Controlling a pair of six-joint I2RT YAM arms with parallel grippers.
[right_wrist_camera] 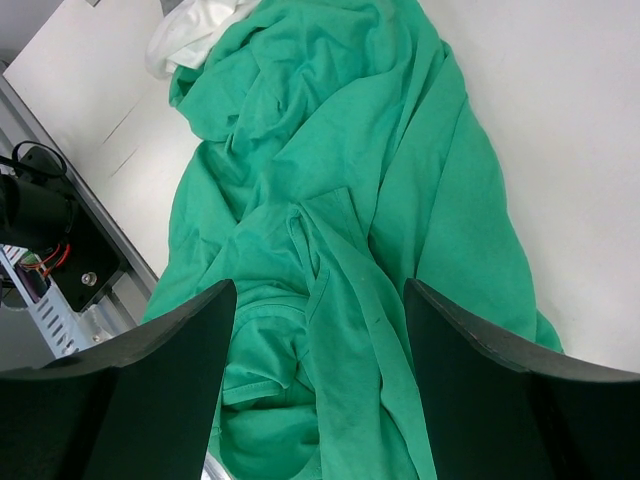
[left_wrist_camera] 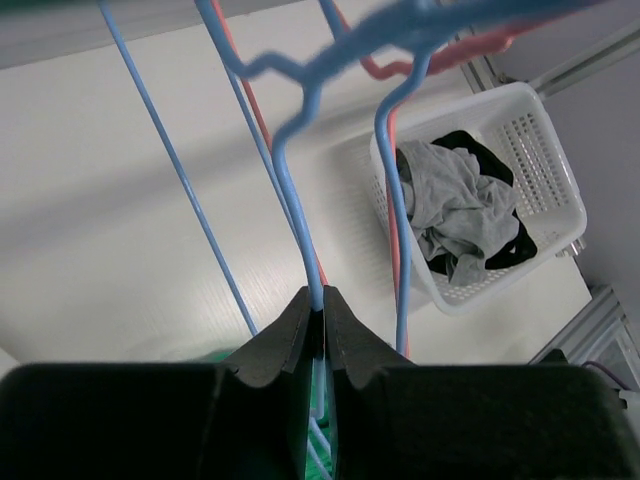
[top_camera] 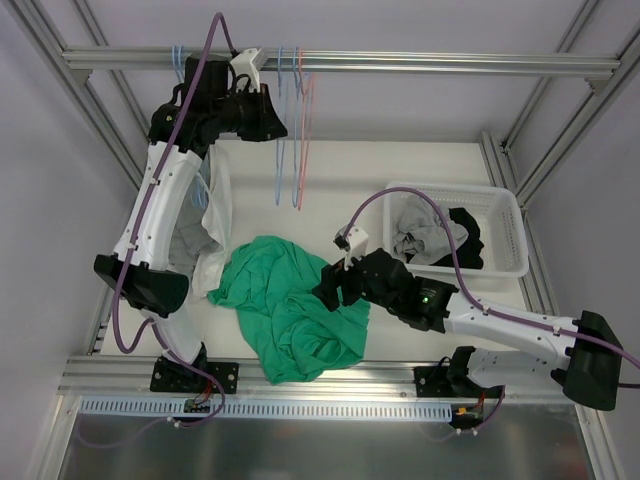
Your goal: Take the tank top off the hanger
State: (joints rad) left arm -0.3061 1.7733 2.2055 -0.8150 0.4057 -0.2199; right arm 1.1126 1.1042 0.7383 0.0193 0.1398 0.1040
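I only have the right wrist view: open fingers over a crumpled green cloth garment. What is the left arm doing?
Observer: The left gripper is shut on a thin blue wire hanger.
Operator: Is any garment near that arm?
Observer: A white cloth garment hangs down beside it. I cannot tell whether it is on that hanger.
Operator: Anything else around?
Observer: A white plastic slotted basket holding grey and black clothes.
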